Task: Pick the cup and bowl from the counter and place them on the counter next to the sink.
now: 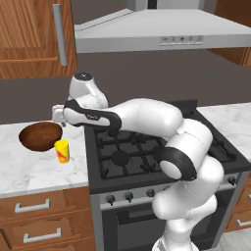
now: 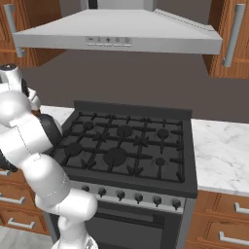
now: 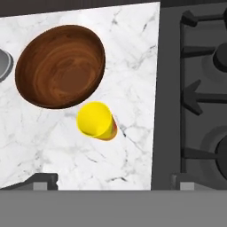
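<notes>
The white arm (image 1: 181, 162) fills the foreground of the left base view, rising from the lower right, bending over the black gas stove (image 1: 147, 147) and reaching left toward the counter (image 1: 34, 166). Its gripper (image 3: 113, 181) shows in the hand view as two dark finger tips (image 3: 42, 181) set far apart at the bottom edge, the jaws spread wide with nothing between them but bare marble. Above that gap in the hand view stands the yellow cup (image 3: 95, 120), upright, its open mouth facing the camera and a red-orange mark on its side. Just beside it, not clearly touching, sits the brown wooden bowl (image 3: 60, 66), far wider than the cup and empty. In the left base view the bowl (image 1: 40, 136) rests on the marble to the left of the stove, with the cup (image 1: 62, 151) just in front of it and nearer the stove edge, and the hand hovers above and in front of them. A grey range hood (image 2: 116, 31) hangs over the stove (image 2: 124, 146) in the right base view, and wooden drawers (image 1: 39, 220) lie under the counter
</notes>
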